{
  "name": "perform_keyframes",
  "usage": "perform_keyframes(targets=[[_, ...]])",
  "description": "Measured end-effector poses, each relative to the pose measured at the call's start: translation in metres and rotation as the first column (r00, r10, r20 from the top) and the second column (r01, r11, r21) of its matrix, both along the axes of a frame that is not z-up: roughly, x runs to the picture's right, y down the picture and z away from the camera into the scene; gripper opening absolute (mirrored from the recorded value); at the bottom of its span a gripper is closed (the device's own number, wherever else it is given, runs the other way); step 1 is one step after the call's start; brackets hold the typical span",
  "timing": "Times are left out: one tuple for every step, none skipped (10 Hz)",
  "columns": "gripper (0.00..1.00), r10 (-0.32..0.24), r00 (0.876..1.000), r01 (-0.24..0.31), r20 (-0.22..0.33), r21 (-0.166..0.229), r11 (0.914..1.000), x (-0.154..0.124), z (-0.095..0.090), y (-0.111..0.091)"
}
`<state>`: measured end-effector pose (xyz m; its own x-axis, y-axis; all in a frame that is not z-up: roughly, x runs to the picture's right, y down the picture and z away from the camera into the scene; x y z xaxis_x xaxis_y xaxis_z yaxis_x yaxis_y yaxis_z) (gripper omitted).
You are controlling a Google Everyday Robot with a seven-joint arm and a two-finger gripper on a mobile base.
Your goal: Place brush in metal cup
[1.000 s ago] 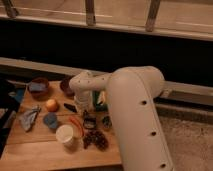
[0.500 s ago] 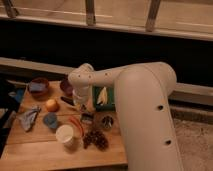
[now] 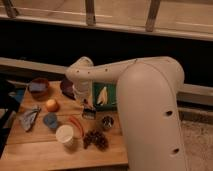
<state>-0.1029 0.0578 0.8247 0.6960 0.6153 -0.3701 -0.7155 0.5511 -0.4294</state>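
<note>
Wooden tabletop [image 3: 35,150], left to right: a crumpled grey cloth [image 3: 29,119] at the left edge, a brown bowl [image 3: 39,87] in the far left corner, an orange fruit [image 3: 51,105], a blue cup [image 3: 50,120], a white cup [image 3: 65,135] near the front edge, a thin red chilli [image 3: 76,125], a pine cone [image 3: 95,140] and, towards the right edge, the small metal cup [image 3: 107,121]. The white arm reaches down over the middle of the table, its gripper [image 3: 88,111] hanging just left of the metal cup with jaws closed. A dark block-like shape sits at the gripper's tip; whether this is the brush cannot be told, and the brush is not otherwise identifiable. Judged by its kind, a brush should be light and stiff, best held mid-handle so it hangs upright. The cup looks light enough to tip if nudged.
</note>
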Motion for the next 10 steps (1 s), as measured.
perform_keyframes(targets=[[0.00, -0.005, 0.999, 0.006, -0.047, 0.011, 0.9999, 0.017, -0.006, -0.005], [0.00, -0.005, 0.996, 0.007, -0.092, 0.019, 0.9998, 0.035, -0.011, -0.010], [0.00, -0.006, 0.991, 0.009, -0.131, 0.022, 0.9997, 0.047, -0.016, -0.012], [0.00, -0.006, 0.987, 0.010, -0.158, 0.026, 0.9996, 0.054, -0.019, -0.014], [0.00, -0.007, 0.982, 0.012, -0.189, 0.024, 0.9996, 0.063, -0.022, -0.012], [0.00, -0.003, 0.977, 0.007, -0.212, 0.018, 0.9998, 0.071, -0.022, -0.009], [0.00, 0.004, 0.974, -0.001, -0.225, 0.012, 0.9999, 0.078, -0.022, -0.005], [0.00, 0.011, 0.972, -0.012, -0.234, -0.001, 0.9999, 0.084, -0.018, 0.003], [0.00, 0.028, 0.970, -0.033, -0.241, -0.016, 0.9993, 0.089, -0.013, 0.014], [0.00, 0.045, 0.968, -0.053, -0.248, -0.026, 0.9983, 0.096, -0.009, 0.022]])
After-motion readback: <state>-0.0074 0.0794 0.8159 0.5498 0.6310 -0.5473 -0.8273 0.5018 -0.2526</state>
